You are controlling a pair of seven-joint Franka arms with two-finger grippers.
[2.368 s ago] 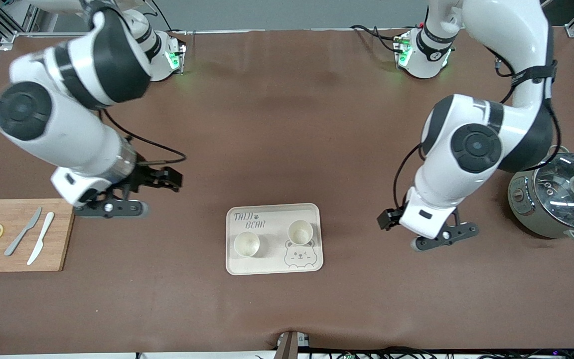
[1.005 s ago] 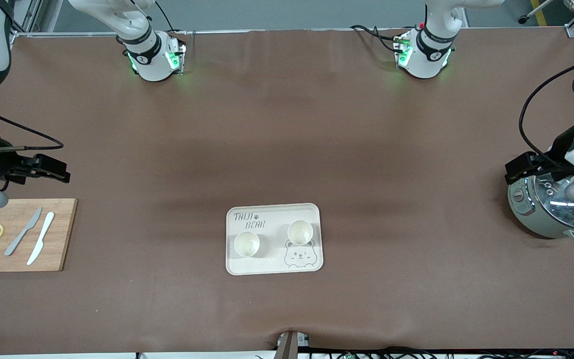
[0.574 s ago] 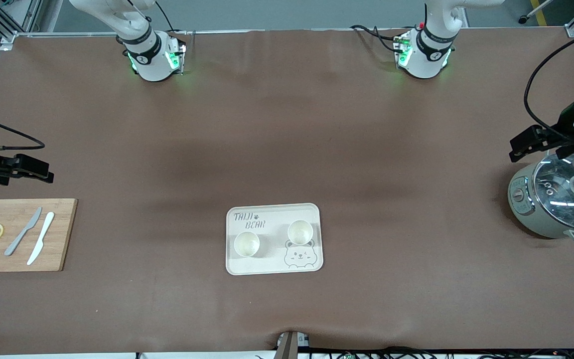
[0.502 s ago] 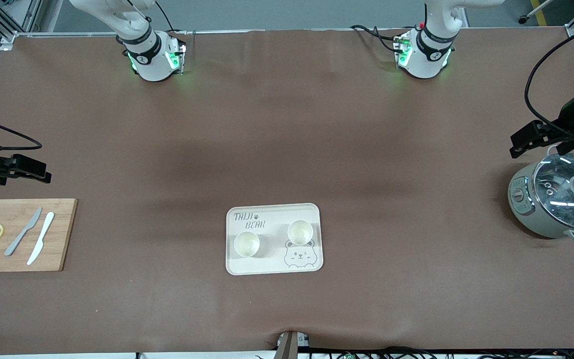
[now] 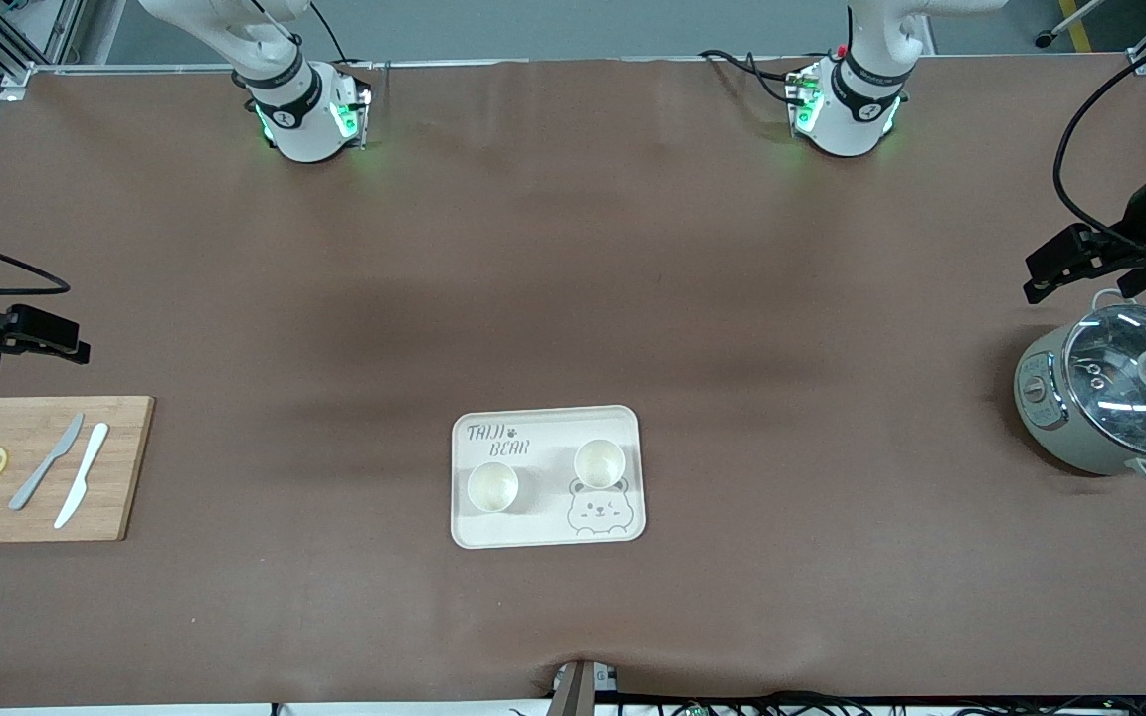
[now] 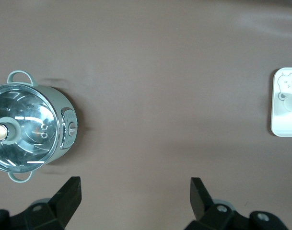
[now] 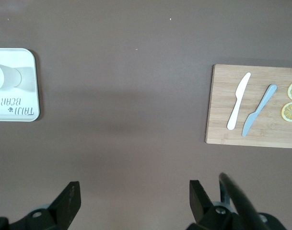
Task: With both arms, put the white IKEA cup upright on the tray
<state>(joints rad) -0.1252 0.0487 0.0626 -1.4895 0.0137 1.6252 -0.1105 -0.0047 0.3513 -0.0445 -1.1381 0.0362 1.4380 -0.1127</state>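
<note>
Hands: left hand (image 5: 1055, 268) hangs wide and empty over bare bench just beside the pot, toward the left arm's end; right hand (image 5: 41, 333) hangs wide and empty over bare bench next to the cutting board, toward the right arm's end.

Change: a couple of seconds ago both arms stood on either side of the tray; since then they have pulled back and risen to the bench's ends. Cups have not shifted.

Task things: tray (image 5: 623, 423) sits mid-bench, near the front camera. Two white cups, (image 5: 492, 486) and (image 5: 599, 462), stand upright on it, mouths up, apart from each other. Judgement: placement looks complete; the arms are retreating to rest.

Materials: tray is flat matte cream, rounded corners, low rim, grey bear print. Cups are round, plain, smooth. Bench (image 5: 573, 278) is covered in a dull brown sheet, faintly creased. Pot (image 5: 1110, 403) is grey-green with a glossy glass lid. Cutting board (image 5: 125, 467) is pale wood grain.
</note>
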